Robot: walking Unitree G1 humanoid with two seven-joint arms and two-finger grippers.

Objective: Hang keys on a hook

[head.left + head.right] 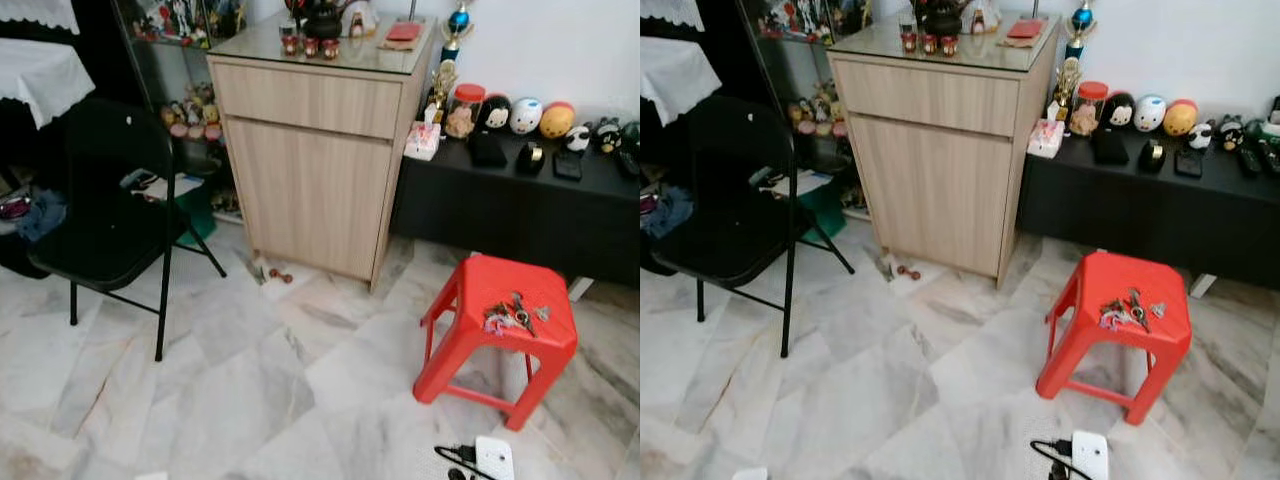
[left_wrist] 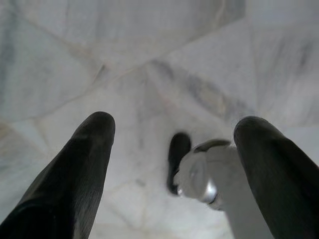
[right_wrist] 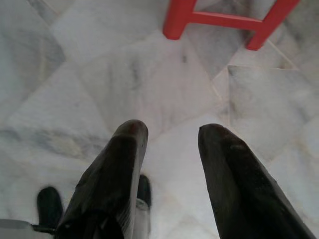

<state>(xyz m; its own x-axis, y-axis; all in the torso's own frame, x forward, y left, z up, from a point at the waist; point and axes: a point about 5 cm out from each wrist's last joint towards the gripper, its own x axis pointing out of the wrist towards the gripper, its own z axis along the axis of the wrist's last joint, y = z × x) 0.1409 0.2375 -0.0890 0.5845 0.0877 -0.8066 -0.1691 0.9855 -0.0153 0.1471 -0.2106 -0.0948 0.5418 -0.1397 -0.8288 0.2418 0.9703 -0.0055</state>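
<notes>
Keys point(image 1: 512, 318) too small to count; stool point(image 3: 227, 19) wholly in view.

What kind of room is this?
Probably a living room at home: a wooden cabinet, toy figures on a low black shelf, a red stool holding keys, and a marble floor.

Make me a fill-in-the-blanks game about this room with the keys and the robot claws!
1. The keys lie on top of a plastic stool whose colour is ____.
2. The folding chair beside the wooden cabinet is coloured ____.
3. The left claw and the right claw both hang over the marble ____, fingers apart.
4. The round toy heads stand in a row on the low ____ bench.

Missing words: red; black; floor; black
</notes>
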